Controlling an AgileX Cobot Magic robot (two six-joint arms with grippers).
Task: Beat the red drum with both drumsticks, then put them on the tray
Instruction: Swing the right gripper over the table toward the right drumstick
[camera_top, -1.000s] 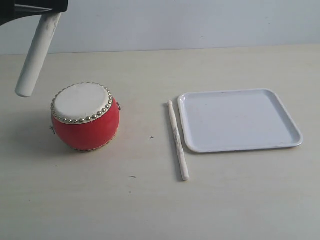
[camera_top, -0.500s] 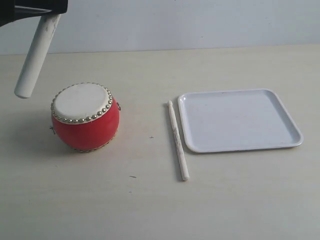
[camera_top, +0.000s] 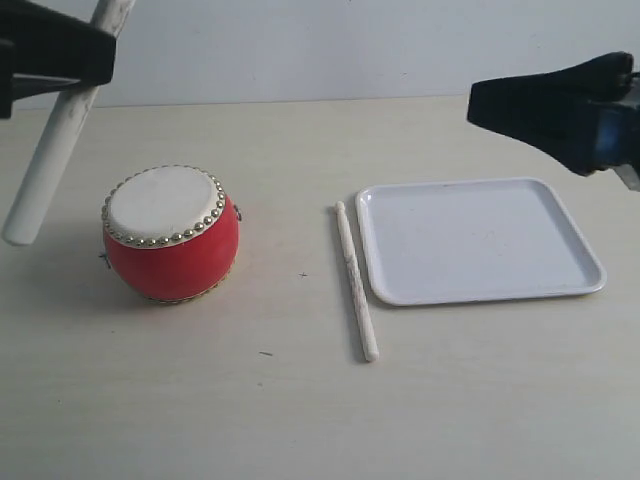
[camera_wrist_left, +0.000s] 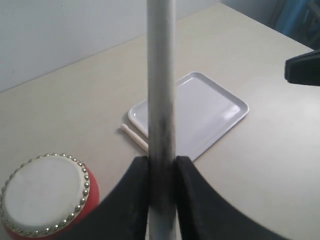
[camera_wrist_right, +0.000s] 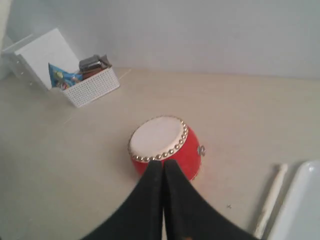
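Clamping drumstick (camera_wrist_left: 161, 75), left gripper (camera_wrist_left: 161, 167) near red drum (camera_top: 170, 255); right gripper (camera_wrist_right: 163, 167) closed

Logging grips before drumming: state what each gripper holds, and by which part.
Left gripper: a drumstick, jaws clamped on its shaft, well above the lower tip. Right gripper: nothing, jaws shut.

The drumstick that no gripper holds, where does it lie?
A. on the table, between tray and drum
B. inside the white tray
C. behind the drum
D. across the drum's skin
A: the loose drumstick lies on the table alongside the white tray, on its side toward the red drum.
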